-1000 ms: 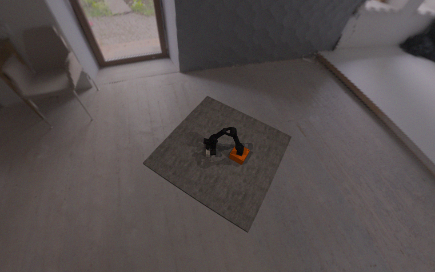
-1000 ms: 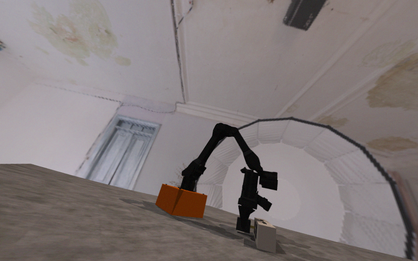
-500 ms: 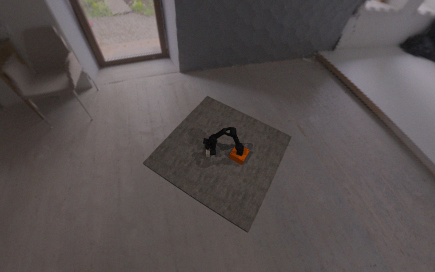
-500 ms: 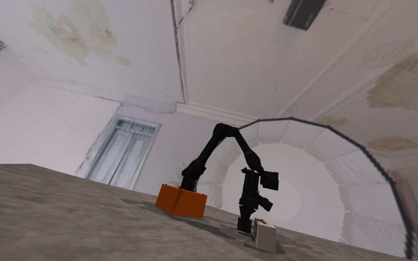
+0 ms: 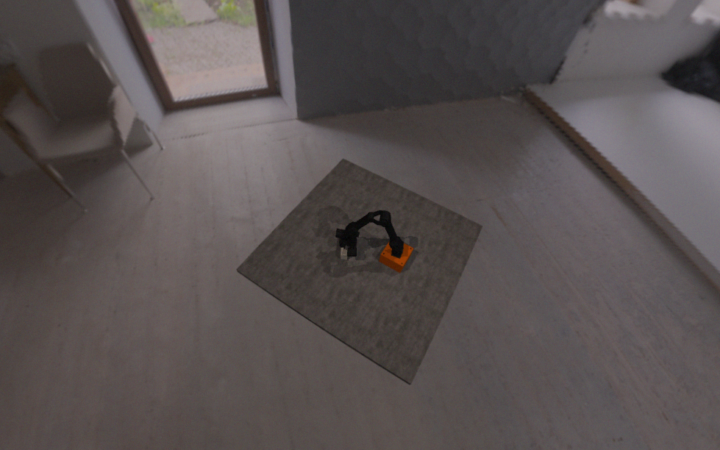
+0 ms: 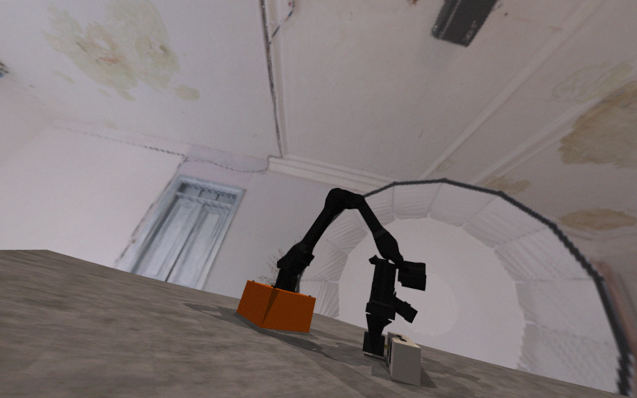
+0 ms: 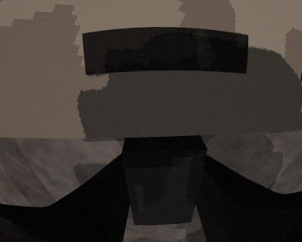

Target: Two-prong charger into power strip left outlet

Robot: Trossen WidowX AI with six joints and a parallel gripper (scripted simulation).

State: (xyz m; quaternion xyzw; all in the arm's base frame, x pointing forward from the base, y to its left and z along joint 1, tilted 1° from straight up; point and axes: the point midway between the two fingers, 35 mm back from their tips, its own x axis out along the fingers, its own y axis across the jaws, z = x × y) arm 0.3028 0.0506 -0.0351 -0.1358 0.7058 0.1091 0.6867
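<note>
Charger (image 6: 367, 342) (image 7: 160, 190), in the top view, is seen as a small dark block just beside the pale power strip (image 5: 343, 254) (image 6: 405, 363) (image 7: 33, 99), on the side toward the orange base (image 5: 392, 260) (image 6: 288, 311). Low weight and a rigid shell are to be expected.

In the exterior view, the charger is held upright at the side face of the power strip, clenched by the end effector (image 5: 351, 250) (image 6: 374, 345) (image 7: 164, 185). A slight gap is visible between the two; full seating cannot be confirmed. The grip should be kept on the body flanks, clear of the prongs, which could bend if pushed askew.

In the wrist view, the body appears boxy, matte and near-black, with flat faces between the dark fingers. Slip under insertion force is possible. The prongs are hidden, and alignment with the left outlet cannot be determined.
</note>
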